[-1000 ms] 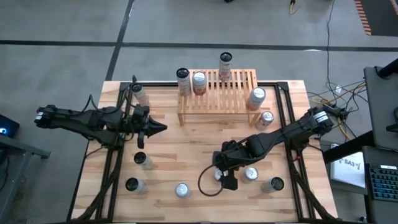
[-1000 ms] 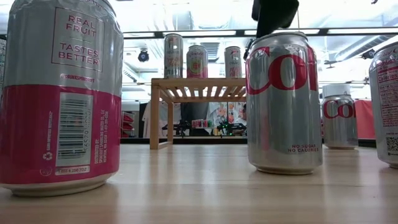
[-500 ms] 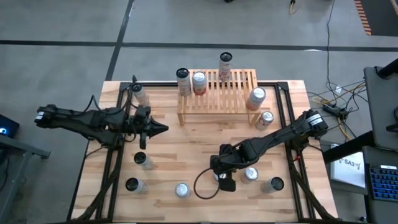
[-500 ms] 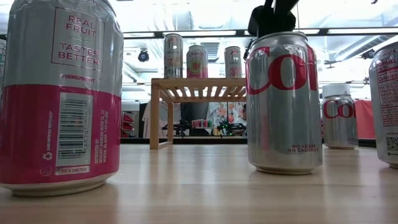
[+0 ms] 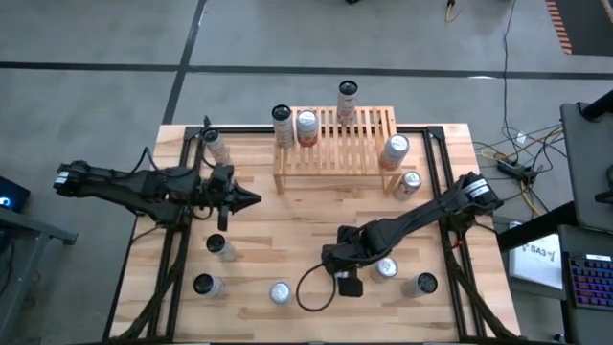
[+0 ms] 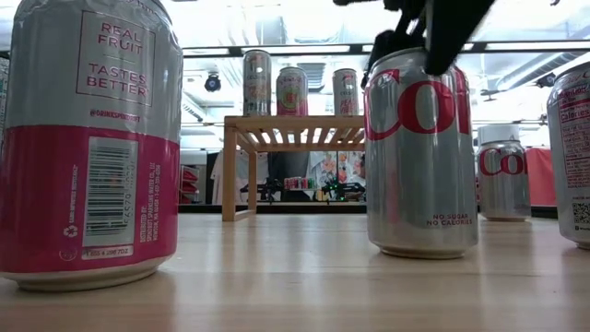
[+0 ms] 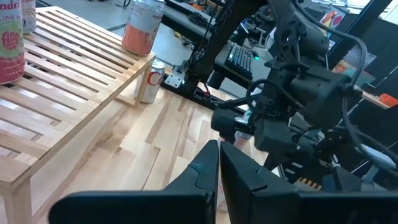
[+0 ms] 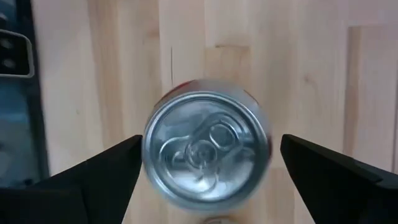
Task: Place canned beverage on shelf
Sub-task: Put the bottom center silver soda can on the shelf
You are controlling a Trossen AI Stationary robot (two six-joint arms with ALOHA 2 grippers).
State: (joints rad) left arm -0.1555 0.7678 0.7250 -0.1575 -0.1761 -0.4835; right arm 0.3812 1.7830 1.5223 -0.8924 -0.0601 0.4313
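Note:
A silver and red canned beverage (image 8: 205,149) stands upright on the wooden table near its front edge; the low view also shows this can (image 6: 419,157). My right gripper (image 5: 338,263) hangs over it, pointing steeply down, open. One finger (image 8: 106,171) stands on each side of the can's top, with a gap on both sides. The shelf (image 5: 335,144), a low slatted wooden rack, stands at the far middle with several cans on and around it. My left gripper (image 5: 247,198) is shut and holds nothing, level above the table's left half.
Loose cans stand near the front: two right of my right gripper (image 5: 385,270) (image 5: 421,284), and others toward the left (image 5: 280,292) (image 5: 203,285) (image 5: 220,247). A can (image 5: 409,184) stands by the shelf's right leg. A pink and silver can (image 6: 88,138) is close to the low camera.
My right gripper has sunk toward the silver and red can and drifted slightly toward the table's left, staying open. In the low view its fingers have come down to the can's top rim. The can has not moved.

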